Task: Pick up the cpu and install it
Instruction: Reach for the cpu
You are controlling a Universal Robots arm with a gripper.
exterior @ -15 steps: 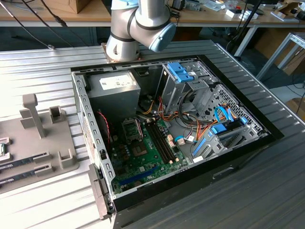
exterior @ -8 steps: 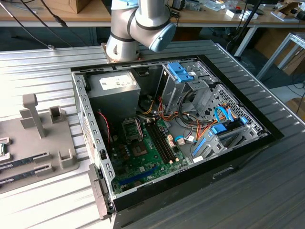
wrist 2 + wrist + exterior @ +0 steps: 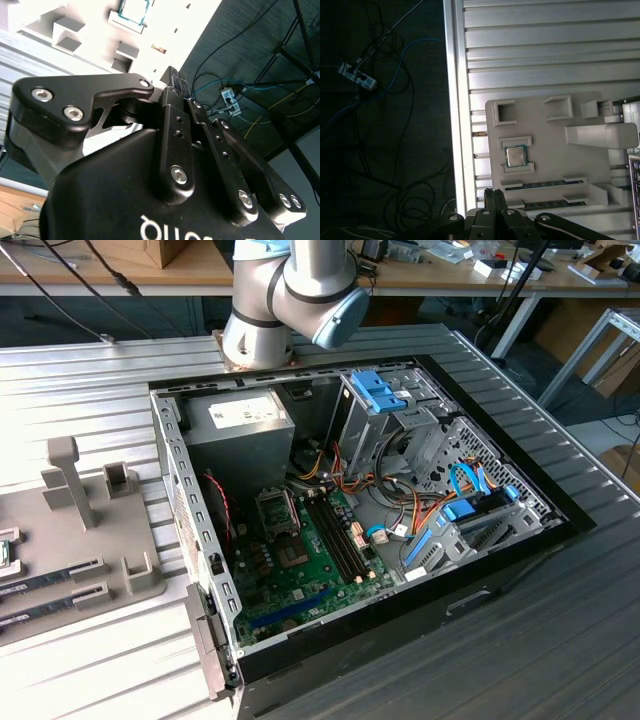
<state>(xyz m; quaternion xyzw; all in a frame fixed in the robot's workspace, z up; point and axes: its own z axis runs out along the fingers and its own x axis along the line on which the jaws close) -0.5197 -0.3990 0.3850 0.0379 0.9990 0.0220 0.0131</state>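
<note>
**Fig.** Early stage of the install. The cpu (image 3: 516, 156) lies flat in its own pocket on the pale fixture tray (image 3: 555, 140), beside two memory sticks (image 3: 540, 185) and outside the PC case (image 3: 480, 570). The gripper (image 3: 493, 194) hangs over the tray edge near the cpu but not touching it. Jaws are drawn together w/ nothing between them. The socket (image 3: 275, 508) on the board inside the case looks unfilled. Judged status: pick-up not yet done, so grasp, transfer & seating all remain.
</note>
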